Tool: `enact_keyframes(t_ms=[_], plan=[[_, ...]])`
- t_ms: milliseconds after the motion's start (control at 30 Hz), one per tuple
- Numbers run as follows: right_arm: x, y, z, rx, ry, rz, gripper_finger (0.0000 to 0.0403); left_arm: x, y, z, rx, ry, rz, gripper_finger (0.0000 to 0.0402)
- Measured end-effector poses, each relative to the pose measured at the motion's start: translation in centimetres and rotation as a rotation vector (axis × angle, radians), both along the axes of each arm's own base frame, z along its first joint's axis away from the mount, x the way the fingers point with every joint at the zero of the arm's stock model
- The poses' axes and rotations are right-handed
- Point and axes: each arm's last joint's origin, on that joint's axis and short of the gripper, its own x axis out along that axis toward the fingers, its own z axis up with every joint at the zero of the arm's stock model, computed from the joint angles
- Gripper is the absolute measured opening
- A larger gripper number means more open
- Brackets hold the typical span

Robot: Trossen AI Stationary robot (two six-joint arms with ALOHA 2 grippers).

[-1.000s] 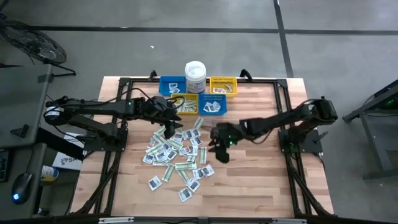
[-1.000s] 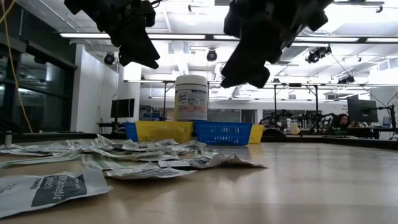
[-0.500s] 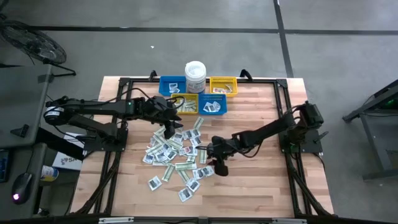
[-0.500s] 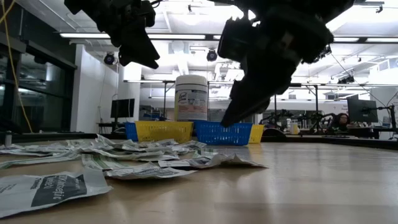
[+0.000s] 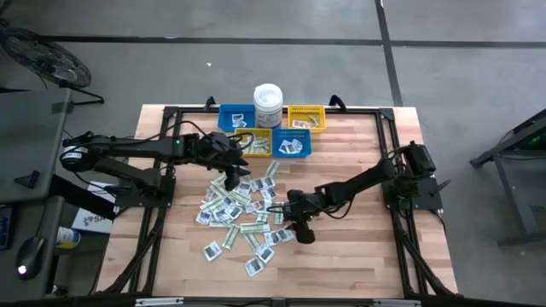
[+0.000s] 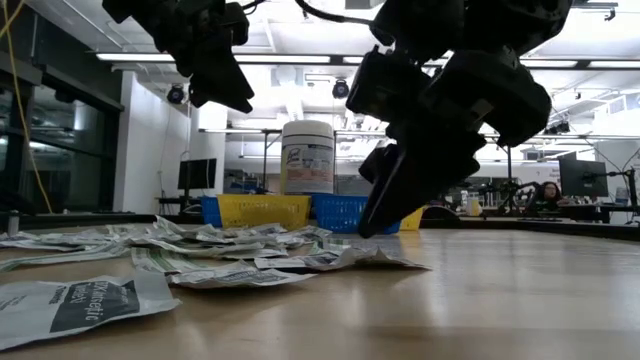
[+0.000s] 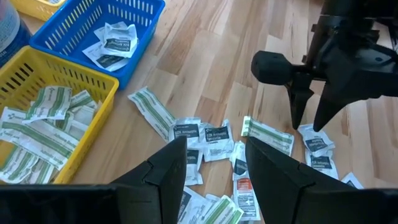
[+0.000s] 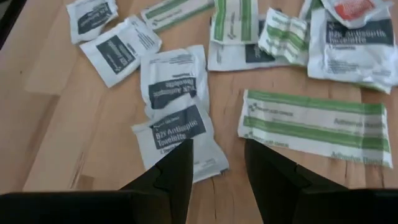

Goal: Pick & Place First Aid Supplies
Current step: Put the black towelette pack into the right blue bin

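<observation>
The left gripper point(image 5: 232, 181) hangs raised, its jaws parted and empty, the arm reaching in from the left edge. The right arm stretches long and low toward the middle — its gripper point(image 5: 300, 232) points steeply down, jaws apart, holding nothing.

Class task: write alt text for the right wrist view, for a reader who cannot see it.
The right gripper, fingers open and empty, hovers over a white antiseptic towelette packet on the wooden table. A long green-and-white strip packet lies beside it, with more packets scattered beyond.
</observation>
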Motion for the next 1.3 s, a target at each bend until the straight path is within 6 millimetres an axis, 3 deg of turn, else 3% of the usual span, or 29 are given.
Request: enact_keyframes(t_ms=[367, 1033, 1133, 1300], plan=[[-0.2, 0.7, -0.4, -0.095, -0.004, -0.02, 0.0138, 0.0, 0.0, 0.0, 0.0, 0.002, 0.0, 0.0165], [0.1, 1.1, -1.6, -0.069, 0.009, -0.025, 0.0136, 0.0, 0.0, 0.0, 0.0, 0.001, 0.0, 0.0165], [0.0, 1.0, -1.7, -0.074, 0.019, -0.027, 0.0121, 0.0, 0.0, 0.0, 0.0, 0.002, 0.0, 0.0165], [-0.1, 0.9, -1.8, -0.083, 0.036, -0.031, 0.0059, 0.0, 0.0, 0.0, 0.0, 0.002, 0.0, 0.0165]])
